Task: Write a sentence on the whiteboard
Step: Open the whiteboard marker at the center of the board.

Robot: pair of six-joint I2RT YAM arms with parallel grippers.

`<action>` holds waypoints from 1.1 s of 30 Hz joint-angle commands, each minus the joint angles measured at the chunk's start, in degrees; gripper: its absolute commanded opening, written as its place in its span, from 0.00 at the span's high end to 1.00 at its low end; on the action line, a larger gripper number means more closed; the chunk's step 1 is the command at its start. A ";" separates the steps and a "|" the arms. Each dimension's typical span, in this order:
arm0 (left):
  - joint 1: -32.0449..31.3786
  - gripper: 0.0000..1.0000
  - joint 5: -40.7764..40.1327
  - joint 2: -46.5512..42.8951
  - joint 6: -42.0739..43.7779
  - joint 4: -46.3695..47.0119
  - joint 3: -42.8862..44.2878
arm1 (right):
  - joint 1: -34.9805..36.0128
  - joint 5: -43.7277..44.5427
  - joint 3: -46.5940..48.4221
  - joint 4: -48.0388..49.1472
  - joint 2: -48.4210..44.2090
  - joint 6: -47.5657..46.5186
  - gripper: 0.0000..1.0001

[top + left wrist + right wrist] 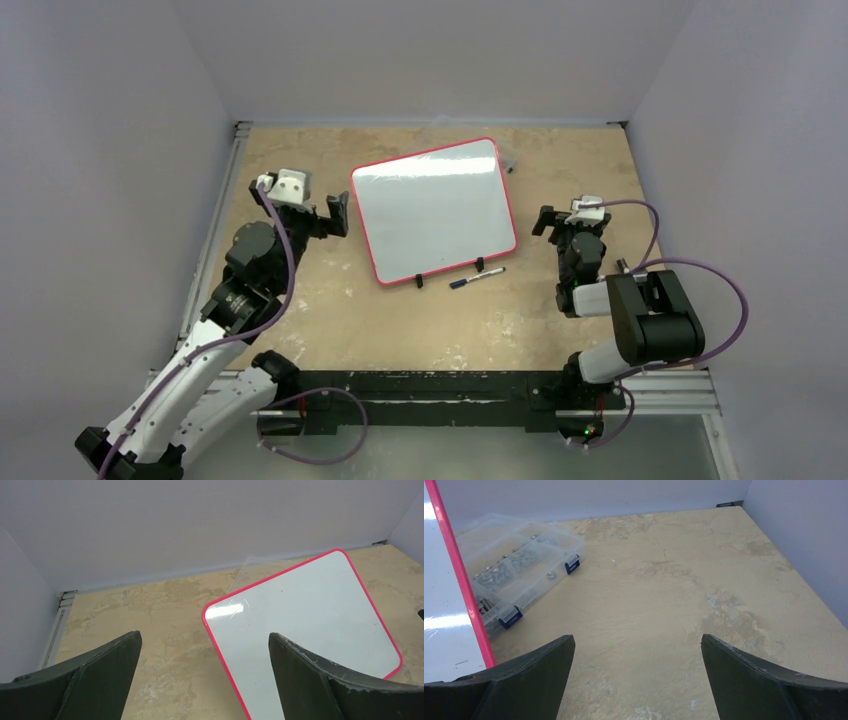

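The whiteboard (435,210) stands tilted back at the table's middle, glossy white and blank, with a thin red frame and two black clip feet (418,281) on its near edge. A marker (477,277) with a blue cap lies on the table just in front of that edge. My left gripper (335,214) is open and empty just left of the board; in the left wrist view (205,640) the board's left edge (225,650) runs between its fingers. My right gripper (565,222) is open and empty to the right of the board, over bare table (638,642).
A clear plastic organizer box (519,565) with screws and blue latches sits partly under the whiteboard's far right edge (454,570), and its corner shows past the board in the top view (508,160). Grey walls enclose the table on three sides.
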 commanded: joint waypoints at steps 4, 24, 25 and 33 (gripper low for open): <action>-0.12 0.00 -0.32 -1.33 -0.33 -0.65 2.56 | -0.29 -0.80 1.43 2.33 0.31 0.08 0.01; -0.17 0.00 0.51 -1.27 -1.45 -1.75 3.10 | 0.50 4.66 32.54 -83.10 -17.88 32.71 0.01; -0.17 0.00 0.71 -1.18 -1.62 -2.14 3.27 | 0.51 3.33 32.52 -86.58 -19.35 34.80 0.01; -0.17 0.00 1.90 -1.35 -2.74 -3.20 3.76 | 0.46 -10.80 28.43 -98.44 -33.39 41.15 0.01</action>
